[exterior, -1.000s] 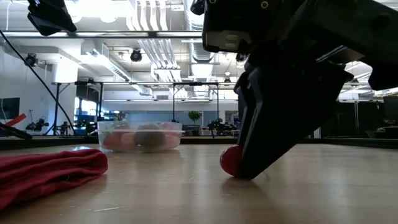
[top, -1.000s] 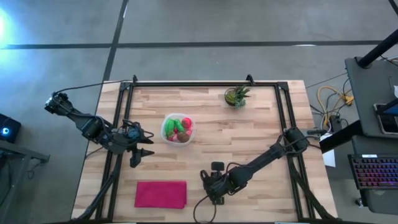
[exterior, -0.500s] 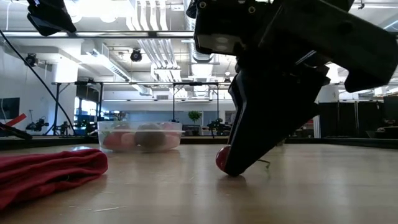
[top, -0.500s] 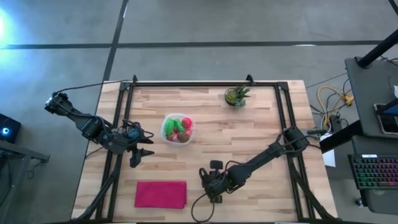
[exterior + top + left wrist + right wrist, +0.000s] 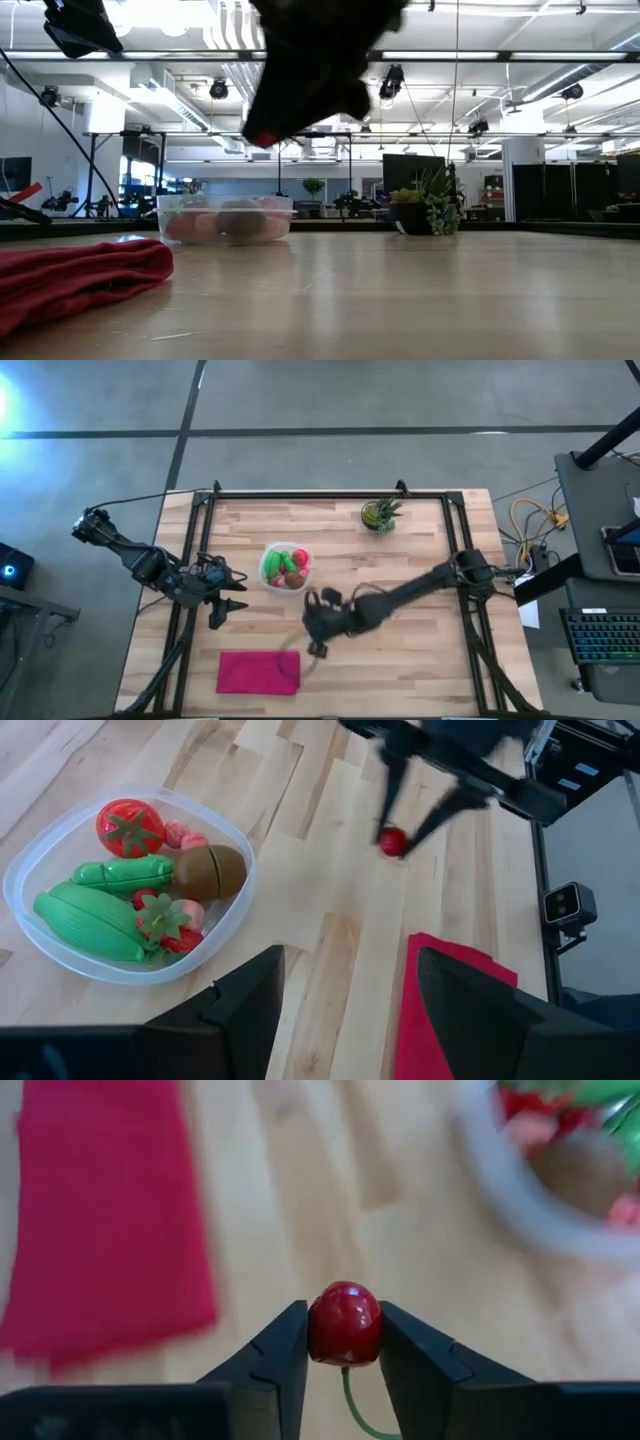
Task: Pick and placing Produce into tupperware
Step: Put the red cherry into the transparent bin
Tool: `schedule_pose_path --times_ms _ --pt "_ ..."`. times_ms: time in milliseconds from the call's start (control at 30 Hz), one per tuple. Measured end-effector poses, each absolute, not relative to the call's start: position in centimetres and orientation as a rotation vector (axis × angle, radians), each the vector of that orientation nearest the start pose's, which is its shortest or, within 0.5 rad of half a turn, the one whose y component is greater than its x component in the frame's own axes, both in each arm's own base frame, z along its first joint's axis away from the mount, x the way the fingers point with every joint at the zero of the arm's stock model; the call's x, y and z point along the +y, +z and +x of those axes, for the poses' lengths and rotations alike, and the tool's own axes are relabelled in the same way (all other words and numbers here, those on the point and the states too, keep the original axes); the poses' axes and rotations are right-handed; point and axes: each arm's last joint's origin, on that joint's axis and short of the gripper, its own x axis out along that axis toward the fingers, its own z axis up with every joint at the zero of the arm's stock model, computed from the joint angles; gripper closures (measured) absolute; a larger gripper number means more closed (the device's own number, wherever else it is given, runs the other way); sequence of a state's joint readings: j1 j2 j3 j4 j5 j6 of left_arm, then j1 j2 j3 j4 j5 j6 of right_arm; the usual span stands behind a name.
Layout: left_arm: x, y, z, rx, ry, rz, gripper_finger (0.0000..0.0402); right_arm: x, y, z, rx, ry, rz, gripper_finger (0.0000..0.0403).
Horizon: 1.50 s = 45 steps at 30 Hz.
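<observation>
The tupperware [image 5: 285,567] is a clear rounded-square tub resting by its base on the table. It holds green oblong pieces, a red tomato-like ball, a brown kiwi lump and pink-red berries [image 5: 130,885]. My right gripper [image 5: 312,622] hovers between the tub and the cloth, shut on a small red cherry [image 5: 345,1323]. The cherry also shows in the left wrist view [image 5: 392,841] and the low view [image 5: 262,138]. My left gripper [image 5: 238,590] waits open near the table's left edge, beside the tub. My right gripper pinches the red cherry's round body [image 5: 345,1323] between its two fingertips, one on each side. The fingers slant down from above. The cherry is lifted clear of the table, and its thin green stem [image 5: 350,1405] trails back between the fingers.
A flat magenta cloth [image 5: 258,671] lies near the table's near edge, below the right gripper. A spiky green potted plant [image 5: 381,514] stands near the far edge. A black frame rail [image 5: 330,494] runs along the table's far side. Bare wood lies to the right of the tub.
My right gripper, shut on the cherry that was on the table, has risen and swung toward the table's left and far side, nearer the tupperware. The cherry is now lifted clear of the wood. The left arm has kept still.
</observation>
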<state>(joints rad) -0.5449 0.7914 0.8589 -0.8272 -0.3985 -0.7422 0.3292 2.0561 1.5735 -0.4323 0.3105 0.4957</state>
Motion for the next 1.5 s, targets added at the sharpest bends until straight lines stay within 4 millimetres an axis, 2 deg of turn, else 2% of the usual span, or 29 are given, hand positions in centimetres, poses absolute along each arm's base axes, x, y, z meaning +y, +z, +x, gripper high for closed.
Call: schedule_pose_path --times_ms 167,333,467,533,633,700,867,933,1067,1167,1267,1400,1500 --pt "-6.5 30.2 12.9 0.684 0.117 -0.367 0.0188 8.2 21.2 45.1 0.838 -0.178 0.238 0.0282" --pt "-6.5 30.1 13.0 0.689 0.120 -0.364 0.0188 3.4 21.0 47.4 0.837 -0.250 0.226 0.0275" --pt "-6.6 30.1 13.1 0.692 0.123 -0.365 0.0188 0.9 22.0 49.0 0.800 -0.261 0.176 0.0278" --pt "-6.6 30.0 13.1 0.696 0.124 -0.364 0.0188 0.2 22.3 49.4 0.823 -0.275 0.175 0.0280" --pt "-6.6 29.9 13.0 0.710 0.132 -0.359 0.0188 0.1 22.4 49.7 0.878 -0.265 0.131 0.0282" --pt "-6.5 29.3 12.8 0.784 0.143 -0.359 0.0188 0.7 22.1 49.7 0.915 -0.239 0.082 0.0281" --pt "-7.2 24.9 11.7 1.096 0.155 -0.326 0.0188 3.3 21.2 48.9 0.996 -0.187 -0.026 0.0267" --pt "-7.8 23.0 11.3 1.160 0.134 -0.330 0.0188 4.1 20.7 48.3 1.037 -0.207 -0.069 0.0258" --pt "-9.0 20.0 10.6 1.261 0.180 -0.399 0.0188 5.0 21.0 46.5 1.080 -0.316 -0.122 0.0237" --pt "-9.7 19.8 10.7 1.162 0.238 -0.435 0.0188 5.1 21.0 45.1 1.104 -0.409 -0.107 0.0215" --pt "-9.5 20.7 10.9 1.006 0.331 -0.413 0.0187 5.0 21.1 43.9 1.105 -0.458 -0.055 0.0189" --pt "-8.2 20.8 10.0 1.032 0.473 -0.351 0.0186 4.7 21.7 42.3 1.093 -0.517 -0.018 0.0150" --pt "-7.1 21.5 9.4 1.009 0.591 -0.375 0.0186 4.5 22.2 41.0 1.073 -0.570 -0.003 0.0121"
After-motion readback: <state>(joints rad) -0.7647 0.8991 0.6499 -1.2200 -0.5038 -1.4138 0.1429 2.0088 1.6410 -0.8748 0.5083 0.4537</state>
